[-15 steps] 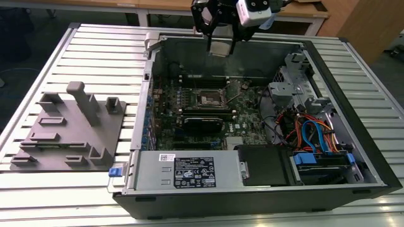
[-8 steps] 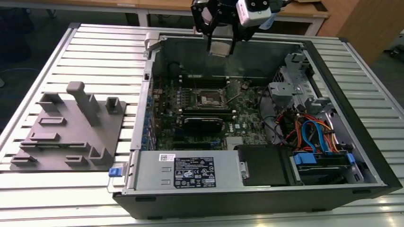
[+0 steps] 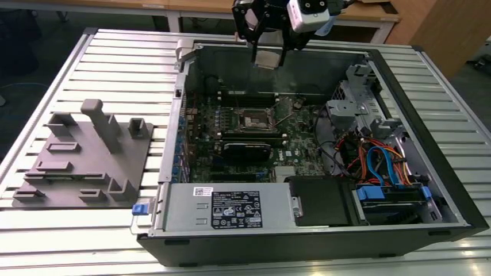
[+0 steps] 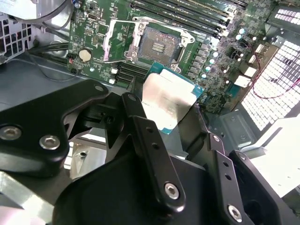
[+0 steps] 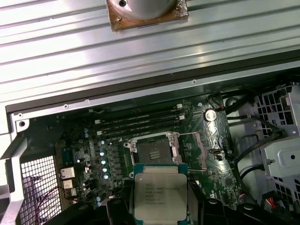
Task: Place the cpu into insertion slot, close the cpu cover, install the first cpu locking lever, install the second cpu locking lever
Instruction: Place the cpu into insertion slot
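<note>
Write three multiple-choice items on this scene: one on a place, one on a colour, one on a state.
1. Where is the cpu? A. seated in the insertion slot B. held in the gripper, off the motherboard C. under the cpu cover
2. The motherboard's colour? A. red B. green C. white
3. The cpu cover is: A. shut over the slot B. swung open beside the slot C. in the gripper
Answers: 1 B, the gripper clamps it; 2 B, green in both wrist views; 3 B, the slot lies bare.
</note>
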